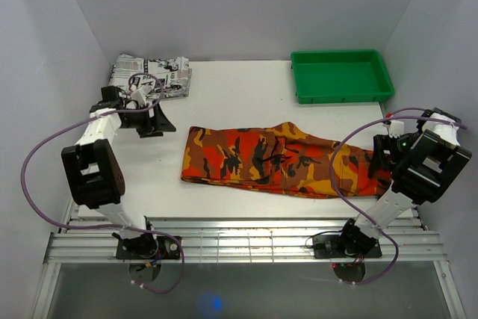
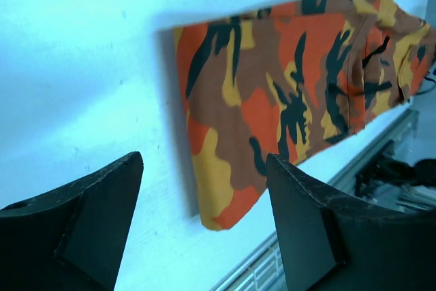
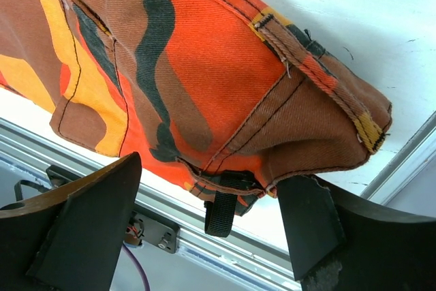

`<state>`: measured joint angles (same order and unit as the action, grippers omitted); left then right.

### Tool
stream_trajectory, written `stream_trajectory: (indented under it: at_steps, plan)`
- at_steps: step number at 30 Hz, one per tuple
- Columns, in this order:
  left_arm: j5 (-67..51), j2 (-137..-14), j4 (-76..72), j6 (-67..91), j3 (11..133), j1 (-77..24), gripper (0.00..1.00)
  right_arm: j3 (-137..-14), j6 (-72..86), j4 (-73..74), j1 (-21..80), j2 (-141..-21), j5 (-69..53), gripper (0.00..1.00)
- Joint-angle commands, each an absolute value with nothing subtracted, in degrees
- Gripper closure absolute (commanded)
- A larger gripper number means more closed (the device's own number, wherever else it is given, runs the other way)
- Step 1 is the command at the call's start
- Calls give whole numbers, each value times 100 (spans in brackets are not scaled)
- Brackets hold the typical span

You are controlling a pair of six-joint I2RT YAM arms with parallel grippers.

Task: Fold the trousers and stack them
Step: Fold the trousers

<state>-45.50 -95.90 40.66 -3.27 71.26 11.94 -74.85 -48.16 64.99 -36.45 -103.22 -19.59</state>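
1. Orange, red, yellow and black camouflage cloth trousers (image 1: 276, 158) lie on the white worktop (image 1: 239, 95), long axis left to right, waistband rightward
2. Jaws wide apart on left gripper (image 1: 158, 123) and right gripper (image 1: 381, 156)

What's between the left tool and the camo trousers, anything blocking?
Nothing visible. Only bare white table lies between the open left tool and the nearest end of the orange, red and black camouflage cloth trousers. The folded newspaper-print garment sits behind the tool, out of the path.
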Motion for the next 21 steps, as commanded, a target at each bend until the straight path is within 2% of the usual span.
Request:
stream_trajectory:
  at_steps: [1,4,5,13,15,16,19,20,21]
  plan:
    - [-5659,-9921,4589,-1125,6751,1362,18,-7515,-4764,6601,-3612,-10204,-1943,14]
    - [-6002,-10098,4089,-862,6355,1354,19,-7471,-4755,6583,-3621,-10195,-1802,3]
    - [-6064,-10238,3930,-783,6285,1345,19,-7453,-4755,6592,-3621,-10187,-1732,10]
    - [-6398,-10669,2331,191,5652,985,20,-7453,-4676,6645,-3630,-10248,-1529,10]
    - [-6399,-10783,2110,324,5476,827,23,-7488,-4650,6697,-3630,-10292,-1564,10]
    - [-6433,-10819,1892,386,5415,809,26,-7514,-4641,6715,-3630,-10318,-1582,10]
    - [-6434,-10907,1671,571,5326,800,44,-7550,-4632,6750,-3639,-10310,-1608,10]
    - [-6303,-10925,1679,536,5344,800,51,-7559,-4623,6750,-3639,-10301,-1617,10]
    - [-6215,-10916,1679,536,5379,843,64,-7585,-4623,6776,-3639,-10292,-1635,10]
